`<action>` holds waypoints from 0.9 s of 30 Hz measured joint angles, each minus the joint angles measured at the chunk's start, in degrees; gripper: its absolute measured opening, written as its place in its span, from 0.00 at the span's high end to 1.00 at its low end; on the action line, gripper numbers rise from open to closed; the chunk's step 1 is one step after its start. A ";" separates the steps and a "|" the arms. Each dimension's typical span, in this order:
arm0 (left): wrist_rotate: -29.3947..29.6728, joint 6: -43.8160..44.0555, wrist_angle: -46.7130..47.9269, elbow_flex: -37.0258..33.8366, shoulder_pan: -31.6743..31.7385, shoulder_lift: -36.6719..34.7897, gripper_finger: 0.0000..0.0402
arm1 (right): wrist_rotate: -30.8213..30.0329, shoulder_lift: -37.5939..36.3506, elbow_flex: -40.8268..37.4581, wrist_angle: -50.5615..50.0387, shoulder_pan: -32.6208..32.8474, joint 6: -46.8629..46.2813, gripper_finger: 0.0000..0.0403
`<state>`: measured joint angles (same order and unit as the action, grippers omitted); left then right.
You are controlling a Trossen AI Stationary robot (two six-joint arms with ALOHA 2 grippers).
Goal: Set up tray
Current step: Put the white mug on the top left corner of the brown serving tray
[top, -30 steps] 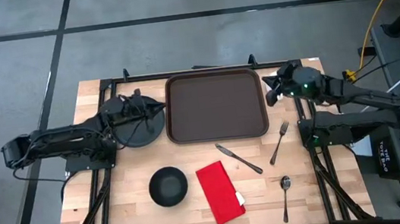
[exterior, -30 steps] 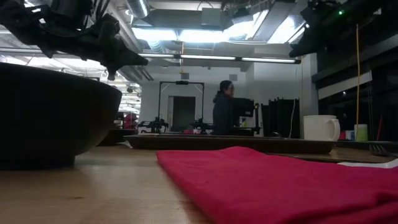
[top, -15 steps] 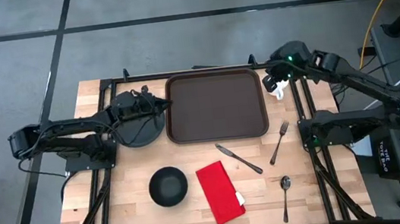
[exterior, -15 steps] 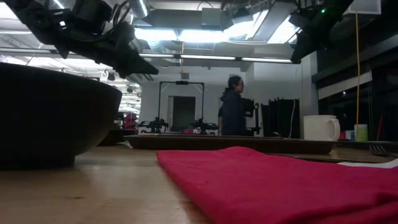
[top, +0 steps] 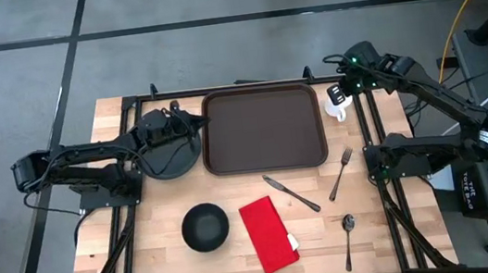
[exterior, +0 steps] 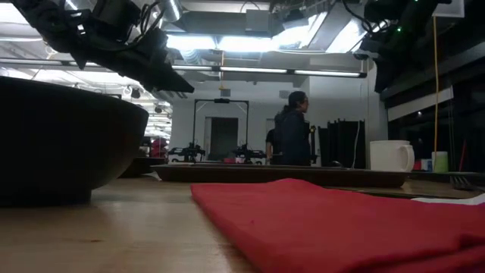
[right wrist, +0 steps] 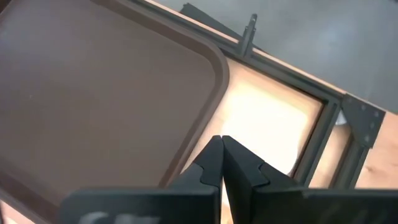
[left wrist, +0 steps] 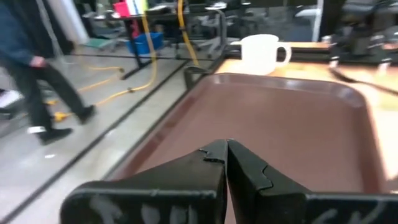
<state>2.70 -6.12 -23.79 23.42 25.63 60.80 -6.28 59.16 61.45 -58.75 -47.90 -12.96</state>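
The tray lies flat at the far middle of the wooden table, its long sides running across, and nothing rests on its dark brown floor. Just beside its left rim sits a round black plate, and the left gripper hangs over the gap between plate and tray, pointing toward the tray. Its fingers are pressed together tip to tip with nothing between them, which the left wrist view shows plainly, the tray's brown floor spread out beyond the tips.

Off the tray's right far corner stands a white mug, handle turned away from the tray. The right gripper is raised above that corner of the table, near the mug. Its fingers are likewise closed on each other and hold nothing; the right wrist view looks down past them at the tray's rounded corner and the bare wood beside it.

Nearer the front edge, a knife lies at a slant just below the tray, a fork to its right, and a spoon nearer the front. A red napkin lies near the front edge beside a black bowl.

In the room behind the table a person in dark clothes stands
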 joint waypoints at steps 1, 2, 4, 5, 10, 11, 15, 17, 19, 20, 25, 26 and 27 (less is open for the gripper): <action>0.84 -0.26 0.02 0.00 0.00 0.00 0.99 | -0.01 0.00 0.00 -0.20 -0.02 -0.41 0.97; 1.35 -0.58 0.02 0.00 0.00 0.00 0.99 | -0.01 0.00 0.00 -0.36 -0.02 -0.61 0.97; 2.05 -0.70 0.02 0.00 0.00 0.00 0.99 | -0.03 0.00 0.00 -0.71 0.00 -0.75 0.97; 2.17 -0.76 0.02 0.00 0.00 0.00 0.99 | -0.03 0.00 0.00 -0.96 -0.02 -0.81 0.97; 2.36 -3.89 -0.55 0.00 0.00 -0.02 0.99 | 0.64 0.00 0.00 -3.26 0.00 -3.15 0.96; 2.38 -4.12 -0.80 0.00 0.00 -0.02 0.99 | 0.65 0.00 0.00 -3.94 0.00 -3.41 0.96; 2.37 -4.15 -1.83 0.00 -0.01 -0.04 0.99 | 0.09 0.00 0.00 -5.47 0.00 -5.22 0.96; 2.38 -4.15 -1.76 0.00 0.00 -0.04 0.99 | 0.03 0.00 0.00 -6.53 0.00 -6.30 0.96; 2.36 -4.15 -1.78 0.00 -0.01 -0.04 0.99 | -0.01 0.00 0.00 -7.30 0.00 -6.47 0.96; 2.38 -4.15 -1.75 0.00 0.00 -0.04 0.99 | -0.01 0.00 0.00 -7.83 0.00 -6.41 0.95; 2.38 -3.69 -1.75 0.00 0.00 -0.04 0.99 | -0.09 0.13 -0.02 -8.66 0.00 -6.14 0.85; 2.38 -3.69 -1.75 0.00 0.00 -0.04 0.99 | -0.13 0.22 -0.02 -8.50 0.00 -6.14 0.83; 2.38 -3.69 -1.74 0.00 -0.01 -0.04 0.99 | -0.13 0.38 -0.02 -8.42 0.00 -6.21 0.80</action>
<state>5.08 -9.80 -25.53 23.42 25.61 60.75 -6.41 59.53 61.43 -67.17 -47.90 -19.18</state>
